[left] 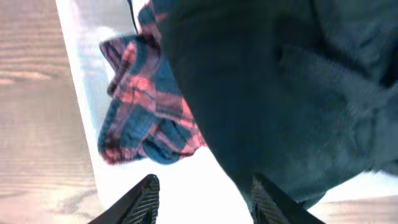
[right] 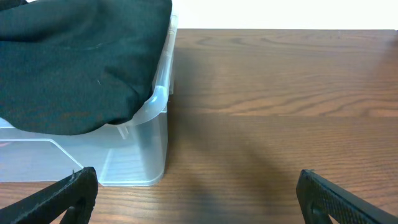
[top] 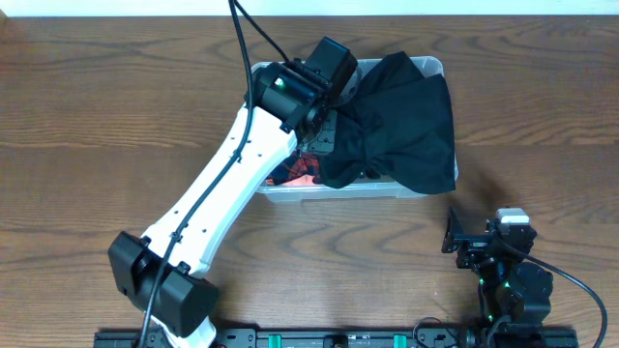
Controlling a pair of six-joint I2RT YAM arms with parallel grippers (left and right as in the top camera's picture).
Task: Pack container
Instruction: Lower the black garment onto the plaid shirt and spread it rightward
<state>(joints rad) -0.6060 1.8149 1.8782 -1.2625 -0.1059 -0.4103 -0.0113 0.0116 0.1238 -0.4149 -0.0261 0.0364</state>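
Observation:
The clear plastic container (top: 426, 68) sits at the back middle of the table. A black garment (top: 406, 126) fills it and hangs over its right rim. A red and blue plaid cloth (top: 302, 172) lies at its left front. My left gripper (left: 202, 199) is open and empty, hovering over the container's left part, above the plaid cloth (left: 140, 118) and beside the black garment (left: 280, 81). My right gripper (right: 199, 202) is open and empty near the table's front right, facing the container's corner (right: 143, 143).
The brown wooden table (top: 97, 116) lies around the container. The left arm (top: 232, 184) stretches from the front left up to the container. The right arm (top: 503, 266) is folded at the front right.

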